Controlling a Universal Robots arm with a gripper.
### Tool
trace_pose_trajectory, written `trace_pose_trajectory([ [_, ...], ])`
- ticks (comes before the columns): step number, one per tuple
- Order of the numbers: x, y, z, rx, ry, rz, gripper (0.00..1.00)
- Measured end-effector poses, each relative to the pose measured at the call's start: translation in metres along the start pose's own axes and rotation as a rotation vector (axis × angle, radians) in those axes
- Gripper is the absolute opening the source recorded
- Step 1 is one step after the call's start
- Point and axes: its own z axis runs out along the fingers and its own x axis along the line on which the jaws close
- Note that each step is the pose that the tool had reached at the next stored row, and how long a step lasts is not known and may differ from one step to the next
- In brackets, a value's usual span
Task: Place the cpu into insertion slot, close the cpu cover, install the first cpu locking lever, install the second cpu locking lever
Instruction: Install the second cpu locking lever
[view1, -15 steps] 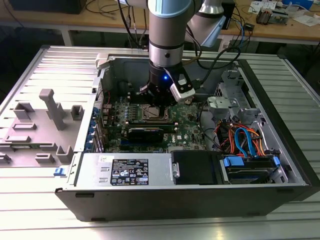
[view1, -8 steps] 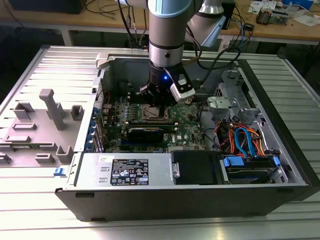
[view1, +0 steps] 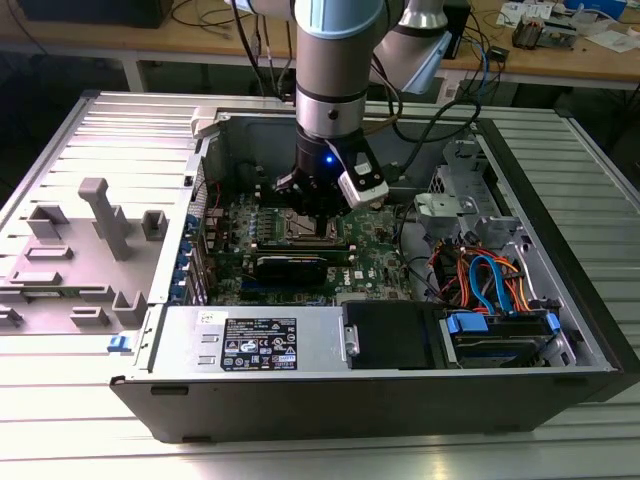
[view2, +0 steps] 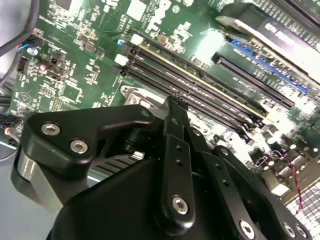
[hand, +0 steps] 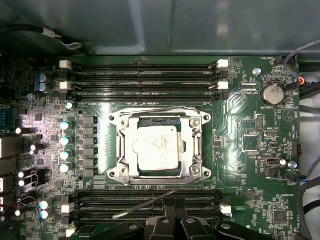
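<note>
While the gripper hovers over the motherboard, its fingers pressed together and empty, the cpu cover lies shut just ahead, the cpu seated inside; a loose locking lever nearby probably needs steady sideways pressing.

Ribbed silver aluminium worktop spans the foreground in the exterior view, slats running across. Pale wooden bench runs along the back, w/ dark cables draped over its top. At the exterior view's right, same bench carries a small green circuit board & white papers. Dark space under the bench. Lighting even, soft glare on the slats.
</note>
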Motion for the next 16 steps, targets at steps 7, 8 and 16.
trace_pose_trajectory([
  [7, 0.0122, -0.0022, 0.0006, -0.0337, 0.0036, 0.000, 0.11],
  [8, 0.0132, -0.0022, 0.0008, -0.0367, 0.0037, 0.000, 0.11],
  [16, 0.0205, -0.0063, 0.0043, -0.0567, 0.0051, -0.001, 0.11],
])
